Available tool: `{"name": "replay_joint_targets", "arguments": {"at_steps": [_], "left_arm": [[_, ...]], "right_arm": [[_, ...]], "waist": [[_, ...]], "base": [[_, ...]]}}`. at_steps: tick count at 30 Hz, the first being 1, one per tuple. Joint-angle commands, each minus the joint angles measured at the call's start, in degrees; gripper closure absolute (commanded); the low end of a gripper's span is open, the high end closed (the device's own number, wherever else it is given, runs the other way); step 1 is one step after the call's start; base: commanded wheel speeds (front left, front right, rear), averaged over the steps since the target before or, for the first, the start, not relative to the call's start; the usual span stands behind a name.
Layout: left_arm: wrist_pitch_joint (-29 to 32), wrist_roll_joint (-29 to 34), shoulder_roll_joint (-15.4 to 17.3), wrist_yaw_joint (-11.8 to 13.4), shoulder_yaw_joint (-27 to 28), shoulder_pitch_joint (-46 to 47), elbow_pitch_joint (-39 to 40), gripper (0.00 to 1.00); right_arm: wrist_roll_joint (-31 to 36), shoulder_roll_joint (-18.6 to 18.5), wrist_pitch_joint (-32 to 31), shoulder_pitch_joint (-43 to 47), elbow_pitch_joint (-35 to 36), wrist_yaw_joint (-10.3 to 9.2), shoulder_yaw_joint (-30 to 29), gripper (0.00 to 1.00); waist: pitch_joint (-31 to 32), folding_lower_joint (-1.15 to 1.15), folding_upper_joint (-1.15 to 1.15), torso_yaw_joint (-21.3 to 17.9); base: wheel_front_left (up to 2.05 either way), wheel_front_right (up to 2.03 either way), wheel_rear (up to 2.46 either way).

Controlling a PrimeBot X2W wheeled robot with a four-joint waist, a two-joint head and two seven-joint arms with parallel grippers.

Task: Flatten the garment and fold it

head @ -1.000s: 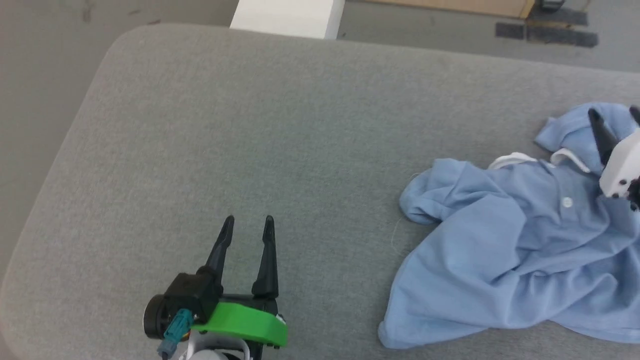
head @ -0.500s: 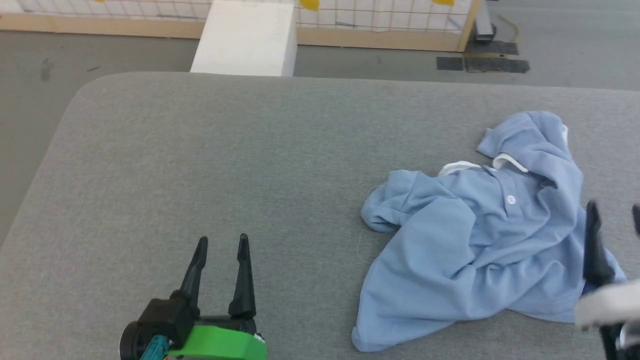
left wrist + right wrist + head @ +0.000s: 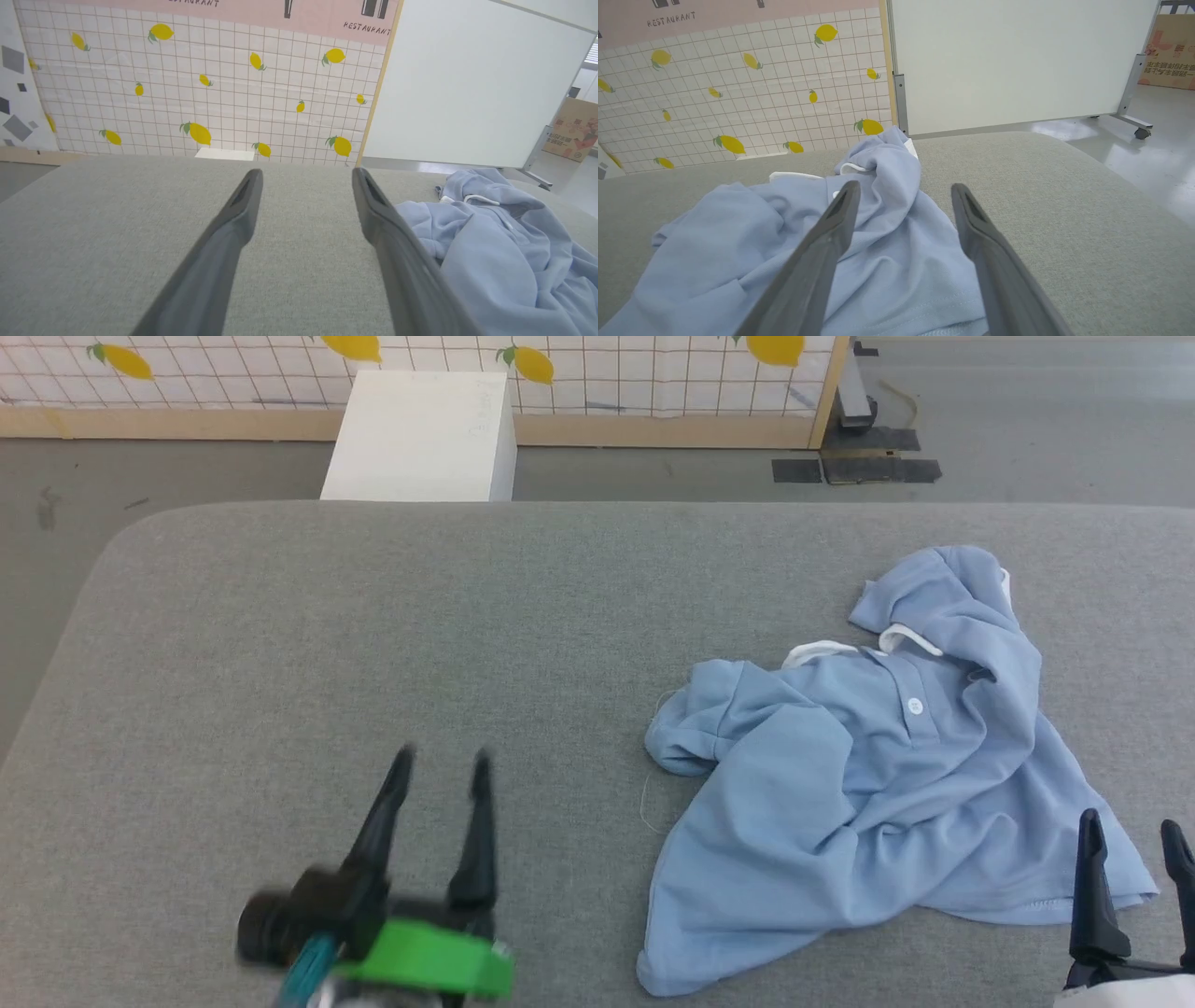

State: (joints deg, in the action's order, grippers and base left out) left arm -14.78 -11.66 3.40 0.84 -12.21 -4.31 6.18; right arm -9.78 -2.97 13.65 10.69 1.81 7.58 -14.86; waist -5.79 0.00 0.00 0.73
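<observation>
Lying crumpled on the right half of the grey padded table [image 3: 373, 616], the light blue polo shirt [image 3: 887, 775] is bunched: white collar [image 3: 822, 651] toward the far edge, placket button [image 3: 915, 707] showing, one sleeve [image 3: 691, 728] rolled at its left, hem [image 3: 1027, 903] nearest the robot. Not yet flattened.

The right gripper [image 3: 1130, 819] hovers above the table, on the robot's side of the near right hem corner, fingers spread and empty. It is not touching the shirt. Whether it is placed to pinch that corner cannot be told.

The left gripper [image 3: 442, 756] hangs over bare table well left of the shirt, fingers spread, empty.

Surroundings: white box [image 3: 420, 434] on the floor beyond the table, lemon-print tiled panel [image 3: 653, 364], white partition board [image 3: 1017, 60]. Nothing lies between either gripper and the fabric. The layers overlapping the chest are the likely hindrance to spreading.
</observation>
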Motion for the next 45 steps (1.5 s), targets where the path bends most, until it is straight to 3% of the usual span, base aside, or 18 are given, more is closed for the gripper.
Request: {"name": "replay_joint_targets", "arguments": {"at_steps": [1,4,7,12,24,29,30,31,32,41,45], "left_arm": [[-0.03,1.31,0.66,-1.41,-1.05,4.6,-0.94,0.0],[4.15,2.12,0.88,-3.95,-3.65,12.7,-3.83,0.0],[12.43,2.65,0.77,-5.98,-7.2,22.16,-8.63,0.0],[23.76,-0.37,-0.05,-7.37,-12.03,34.2,-18.32,0.0],[37.9,-13.59,-0.5,-7.62,-24.42,45.1,-35.91,0.0],[42.05,-13.4,-0.51,-6.22,-29.56,47.24,-41.99,0.0],[42.4,-13.82,-0.51,-6.26,-30.59,47.38,-42.77,0.28],[41.98,-14.33,-0.51,-6.12,-31.1,47.48,-43.02,0.76],[41.43,-14.98,-0.51,-6.0,-31.75,47.52,-43.34,1.0],[30.02,-18.11,-0.35,-4.46,-31.68,48.27,-40.66,1.0],[23.86,-18.99,3.92,-1.84,-27.27,45.96,-36.55,1.0]], "right_arm": [[0.12,0.08,0.47,-1.04,0.07,-0.09,0.23,0.0],[0.32,0.08,0.6,-1.67,0.26,-0.09,0.88,0.0],[0.18,0.09,0.65,-2.35,0.29,-0.09,1.52,0.0],[0.56,0.09,0.75,-3.9,0.67,-0.09,3.09,0.0],[2.77,0.09,0.27,-7.66,5.12,-0.09,5.38,0.0],[2.1,0.09,0.05,-8.06,5.28,-0.09,5.27,0.0],[1.99,0.09,0.06,-8.11,5.15,-0.09,5.23,0.0],[1.92,0.09,0.08,-8.15,5.05,-0.09,5.2,0.0],[1.84,0.09,0.09,-8.21,4.9,-0.09,5.12,0.0],[1.57,0.09,-0.34,-7.05,4.21,-0.09,3.77,0.0],[1.51,0.09,-1.16,-5.73,4.59,-0.09,3.71,0.0]], "waist": [[-0.73,0.0,0.0,0.28],[-1.92,0.0,0.0,0.73],[-3.7,0.0,0.0,1.02],[-7.02,0.0,0.0,0.15],[-14.46,0.0,0.0,-5.1],[-15.83,0.0,0.0,-6.18],[-15.96,0.0,0.0,-6.28],[-16.01,0.0,0.0,-6.32],[-15.96,0.0,0.0,-6.28],[-11.16,0.0,0.0,-2.45],[-8.35,0.0,0.0,-0.62]], "base": [[0.0,0.0,0.0],[0.0,0.0,0.0],[0.0,0.0,0.0],[0.0,0.0,0.0],[0.0,0.0,0.0],[0.0,0.0,0.0],[0.0,0.0,0.0],[0.0,0.0,0.0],[0.0,0.0,0.0],[0.0,0.0,0.0],[0.0,0.0,0.0]]}}
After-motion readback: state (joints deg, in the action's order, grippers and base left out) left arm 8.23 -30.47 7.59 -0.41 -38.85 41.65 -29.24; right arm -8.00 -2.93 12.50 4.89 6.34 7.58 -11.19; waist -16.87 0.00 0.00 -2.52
